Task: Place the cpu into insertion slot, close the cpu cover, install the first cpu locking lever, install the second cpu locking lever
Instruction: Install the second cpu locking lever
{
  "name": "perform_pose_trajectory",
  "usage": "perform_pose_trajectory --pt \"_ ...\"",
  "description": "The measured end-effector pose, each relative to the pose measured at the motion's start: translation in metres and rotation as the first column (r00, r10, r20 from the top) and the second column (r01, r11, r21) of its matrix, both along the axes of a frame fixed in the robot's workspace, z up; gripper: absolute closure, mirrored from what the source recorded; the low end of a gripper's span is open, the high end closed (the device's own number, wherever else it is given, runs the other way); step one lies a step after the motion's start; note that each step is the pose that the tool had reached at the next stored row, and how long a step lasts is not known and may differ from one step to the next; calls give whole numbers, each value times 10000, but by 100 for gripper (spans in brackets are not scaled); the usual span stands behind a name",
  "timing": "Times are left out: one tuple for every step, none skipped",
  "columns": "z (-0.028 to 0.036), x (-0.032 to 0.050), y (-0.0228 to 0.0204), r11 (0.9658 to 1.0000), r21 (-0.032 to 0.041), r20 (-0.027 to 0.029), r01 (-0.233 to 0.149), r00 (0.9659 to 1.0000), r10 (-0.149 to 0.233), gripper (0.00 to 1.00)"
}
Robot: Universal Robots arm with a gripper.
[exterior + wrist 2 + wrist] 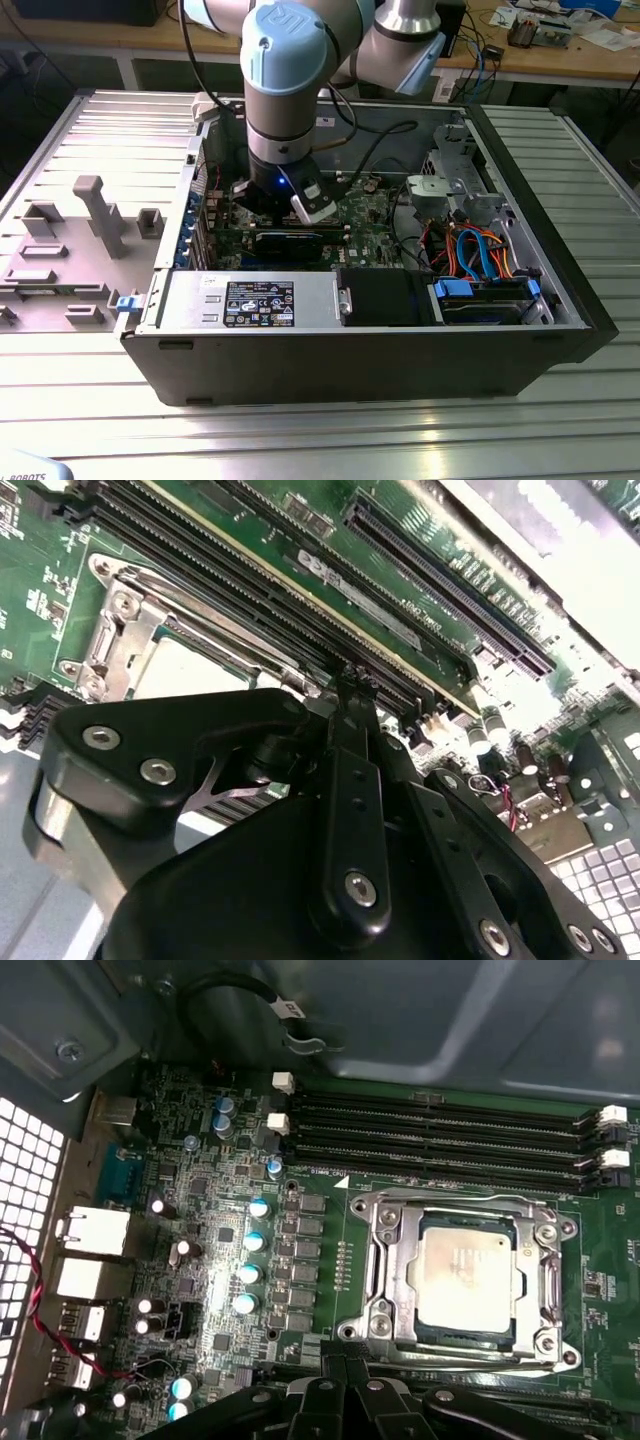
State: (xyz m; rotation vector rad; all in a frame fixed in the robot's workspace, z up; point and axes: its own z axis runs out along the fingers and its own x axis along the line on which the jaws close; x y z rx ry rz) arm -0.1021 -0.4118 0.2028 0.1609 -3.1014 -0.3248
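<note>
The cpu, a dull silver square, lies flat in the insertion slot on the green board. The cpu cover, a shiny metal frame, lies down around it. Thin wire levers run along the socket's edge by the memory slots and along the edge nearest the gripper. My black gripper hovers just beside that near edge with its fingers together and nothing visible between them. The second wrist view has the gripper over the board next to the cpu and cover. The arm's wrist reaches down into the open computer case.
Long black memory slots run beside the socket, and rows of capacitors on its other side. The case wall rings the board. A drive cage with blue and orange cables sits at the exterior view's right, a grey fixture at its left.
</note>
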Motion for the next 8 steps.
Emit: perform_pose_trajectory --pt "-1 -2 6 10000 -2 -2 23 10000 -23 89" --pt "-3 -3 15 10000 -1 -2 52 10000 -52 89" --pt "-4 -2 21 10000 2 0 64 10000 -64 89" --pt "-6 -2 26 10000 3 0 74 10000 -74 89" --pt "-7 -1 27 10000 4 1 77 10000 -77 89" --pt "-13 -1 27 10000 9 0 83 10000 -83 89" --pt "-16 -1 28 10000 14 0 86 10000 -86 89" --pt "-20 -2 29 10000 16 0 90 10000 -90 89"
